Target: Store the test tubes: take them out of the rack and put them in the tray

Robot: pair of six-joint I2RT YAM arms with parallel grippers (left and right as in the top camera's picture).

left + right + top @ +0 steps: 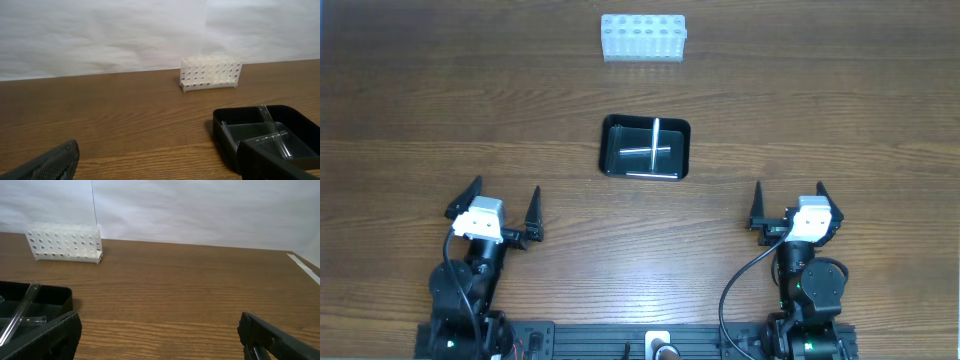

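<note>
While both stand released and empty, the left pincer (503,198) and right pincer (789,198) flank the tray (606,160) ahead, where two test tubes (654,148) lie crossed; the rack (642,38) stands farther beyond, seemingly emptied. Storing looks still to be done; next comes moving the tubes into the rack.

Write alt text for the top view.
A black tray holding crossed test tubes sits at the middle of the table, with a white rack beyond it. The left gripper and right gripper are open, near the arms' bases, apart from both.
</note>
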